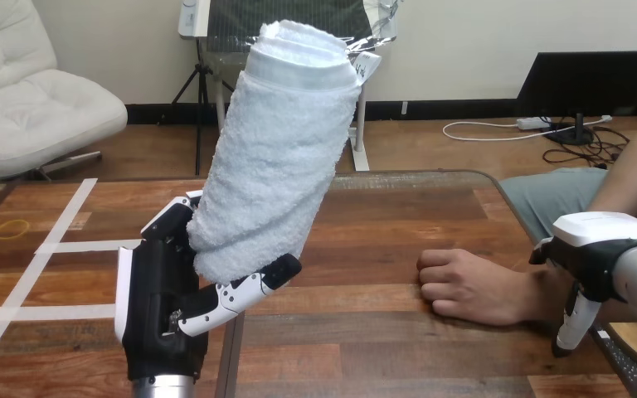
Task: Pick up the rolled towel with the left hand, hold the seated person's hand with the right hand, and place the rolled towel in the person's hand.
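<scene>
A white rolled towel stands tilted, lifted well above the table, top end leaning right. My left hand is shut on its lower end, thumb curled across the front. The person's hand lies on the table at the right, fingers curled into a loose fist, knuckles toward the left. My right hand is at the right edge, over the person's wrist; a finger points downward beside the wrist. My right hand is open and does not grip the wrist.
The wooden table has strips of white tape at the left and a yellow ring mark near the left edge. The person's forearm comes in from the upper right.
</scene>
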`<state>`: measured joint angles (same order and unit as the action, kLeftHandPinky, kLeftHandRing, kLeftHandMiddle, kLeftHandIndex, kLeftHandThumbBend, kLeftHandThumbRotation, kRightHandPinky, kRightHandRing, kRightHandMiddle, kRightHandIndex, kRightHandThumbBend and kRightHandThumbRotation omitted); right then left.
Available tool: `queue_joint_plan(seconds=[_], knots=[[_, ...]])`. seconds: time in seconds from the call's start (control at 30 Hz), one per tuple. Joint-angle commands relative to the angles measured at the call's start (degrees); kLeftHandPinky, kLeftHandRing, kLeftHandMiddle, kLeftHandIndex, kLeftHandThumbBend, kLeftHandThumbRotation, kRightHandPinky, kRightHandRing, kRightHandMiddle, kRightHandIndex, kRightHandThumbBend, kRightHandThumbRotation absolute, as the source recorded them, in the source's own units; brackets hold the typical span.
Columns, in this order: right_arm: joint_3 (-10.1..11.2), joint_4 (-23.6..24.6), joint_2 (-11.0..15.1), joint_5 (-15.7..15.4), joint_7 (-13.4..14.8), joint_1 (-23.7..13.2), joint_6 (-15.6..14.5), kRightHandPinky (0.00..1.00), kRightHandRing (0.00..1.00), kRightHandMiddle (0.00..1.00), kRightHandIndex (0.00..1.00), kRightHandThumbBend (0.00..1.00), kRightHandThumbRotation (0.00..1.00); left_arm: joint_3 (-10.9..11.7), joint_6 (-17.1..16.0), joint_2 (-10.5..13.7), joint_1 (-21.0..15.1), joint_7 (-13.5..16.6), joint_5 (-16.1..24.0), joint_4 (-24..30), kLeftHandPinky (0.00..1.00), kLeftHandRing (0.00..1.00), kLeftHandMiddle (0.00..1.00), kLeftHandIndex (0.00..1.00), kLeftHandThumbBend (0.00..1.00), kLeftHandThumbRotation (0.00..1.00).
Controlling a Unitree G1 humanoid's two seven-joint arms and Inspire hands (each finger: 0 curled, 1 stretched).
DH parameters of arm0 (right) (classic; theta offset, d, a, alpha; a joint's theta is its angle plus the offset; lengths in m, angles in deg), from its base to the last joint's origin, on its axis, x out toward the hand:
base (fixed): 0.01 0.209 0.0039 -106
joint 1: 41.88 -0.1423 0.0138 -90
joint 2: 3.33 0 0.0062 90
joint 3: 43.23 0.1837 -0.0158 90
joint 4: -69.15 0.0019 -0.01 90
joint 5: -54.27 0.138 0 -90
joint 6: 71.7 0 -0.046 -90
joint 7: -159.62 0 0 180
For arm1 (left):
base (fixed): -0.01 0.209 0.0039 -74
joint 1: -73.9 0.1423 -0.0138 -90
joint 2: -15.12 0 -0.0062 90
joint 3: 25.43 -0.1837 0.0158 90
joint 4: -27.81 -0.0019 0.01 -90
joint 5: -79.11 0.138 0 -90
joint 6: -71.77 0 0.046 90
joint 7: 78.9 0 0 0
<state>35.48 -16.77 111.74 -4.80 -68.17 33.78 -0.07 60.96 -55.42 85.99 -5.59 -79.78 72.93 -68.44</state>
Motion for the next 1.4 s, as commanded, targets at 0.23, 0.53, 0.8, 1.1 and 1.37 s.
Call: queue_joint_plan(seconds=[0.23,0.53,0.8,1.1,1.37], knots=[[1.5,0.9,2.5,-0.7,1.2,-4.1,-1.1,0.96,0.98,0.97,0.91,0.75,0.09,0.0,-1.3,-1.4,-2.5,0.2,0.7,3.3,0.31,0.34,0.40,0.48,0.56,0.00],[0.7,-0.1,2.7,-0.8,0.9,-4.5,-0.8,0.95,0.97,0.96,0.91,0.74,0.11,0.0,-1.4,-1.2,-2.7,0.0,0.7,3.1,0.31,0.34,0.40,0.49,0.56,0.00],[-1.3,-2.0,2.9,-1.3,0.0,-5.8,0.4,0.92,0.94,0.94,0.91,0.72,0.12,-0.1,-1.2,-1.2,-2.8,-0.5,-0.1,3.1,0.31,0.34,0.40,0.48,0.56,0.00],[-3.5,-5.4,2.5,-1.4,-0.1,-7.5,2.3,0.91,0.93,0.92,0.89,0.69,0.13,0.0,-1.7,-1.3,-2.7,-0.8,-0.6,3.1,0.32,0.35,0.40,0.49,0.55,0.00],[-5.8,-9.0,2.2,-1.6,-0.6,-9.5,3.9,0.92,0.93,0.92,0.89,0.65,0.16,0.1,-1.6,-1.3,-2.3,-0.5,0.0,3.7,0.32,0.35,0.40,0.49,0.56,0.00]])
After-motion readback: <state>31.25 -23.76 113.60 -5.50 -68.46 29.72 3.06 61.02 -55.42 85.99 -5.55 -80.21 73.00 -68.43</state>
